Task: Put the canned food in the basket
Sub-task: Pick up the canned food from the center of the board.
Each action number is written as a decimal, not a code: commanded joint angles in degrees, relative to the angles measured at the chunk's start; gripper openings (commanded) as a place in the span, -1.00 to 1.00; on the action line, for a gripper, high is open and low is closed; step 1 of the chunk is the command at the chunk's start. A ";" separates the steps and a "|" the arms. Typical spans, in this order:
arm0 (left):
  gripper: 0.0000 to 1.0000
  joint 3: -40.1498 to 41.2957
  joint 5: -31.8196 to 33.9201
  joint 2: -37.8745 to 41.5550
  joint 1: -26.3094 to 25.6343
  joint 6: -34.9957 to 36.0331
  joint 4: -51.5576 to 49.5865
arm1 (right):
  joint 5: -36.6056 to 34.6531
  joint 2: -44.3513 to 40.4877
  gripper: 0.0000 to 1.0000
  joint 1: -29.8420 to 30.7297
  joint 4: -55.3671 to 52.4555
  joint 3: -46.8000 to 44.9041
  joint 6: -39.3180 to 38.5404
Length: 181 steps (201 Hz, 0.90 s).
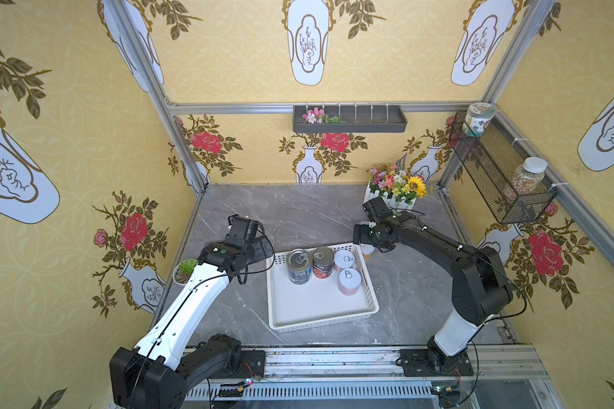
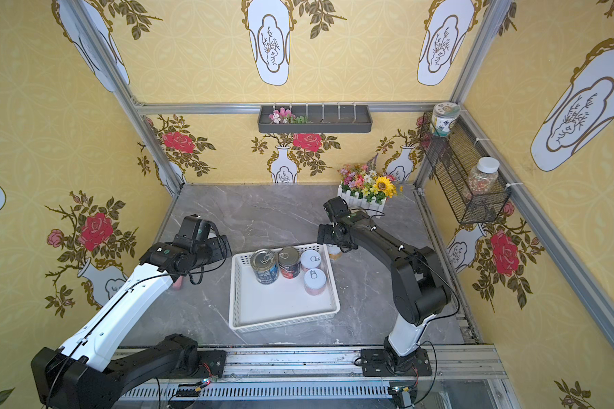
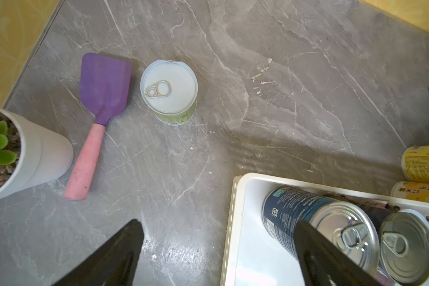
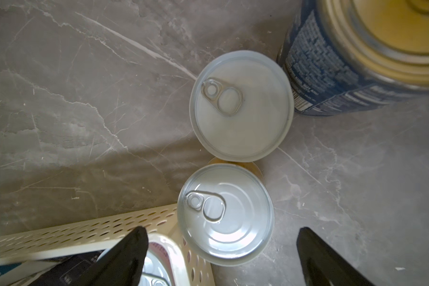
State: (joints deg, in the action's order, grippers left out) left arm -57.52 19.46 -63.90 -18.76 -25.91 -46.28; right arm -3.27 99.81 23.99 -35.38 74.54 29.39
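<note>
The white basket (image 1: pixel 325 320) holds a dark blue can (image 1: pixel 298 271), a red can (image 1: pixel 322 267) and two white-lidded cans (image 1: pixel 344 260) (image 1: pixel 350 281). My left gripper (image 3: pixel 218 230) is open above the basket's left rim (image 3: pixel 234 222), one finger over the table and one over the blue can (image 3: pixel 295 213). A green-labelled can (image 3: pixel 169 91) stands on the table beyond it. My right gripper (image 4: pixel 221 235) is open over a white-lidded can (image 4: pixel 226 215) just outside the basket's corner (image 4: pixel 84 230). Another white-lidded can (image 4: pixel 242 106) and a tall blue can (image 4: pixel 357 57) stand past it.
A purple spatula with a pink handle (image 3: pixel 102 111) lies beside the green can, next to a potted succulent (image 3: pixel 22 153). A flower box (image 1: pixel 394 191) stands at the back right. A wire-mesh wall basket (image 1: pixel 493 170) holds jars, and a dark tray (image 1: pixel 348 122) hangs on the back wall.
</note>
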 commanded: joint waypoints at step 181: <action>1.00 1.45 -4.09 -0.08 1.97 1.41 3.04 | -8.02 4.83 0.95 -0.56 -3.64 -3.04 0.76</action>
State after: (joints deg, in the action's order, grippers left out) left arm -56.45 16.16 -63.70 -16.88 -25.02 -44.12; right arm -8.88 106.74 23.77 -33.67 74.83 30.94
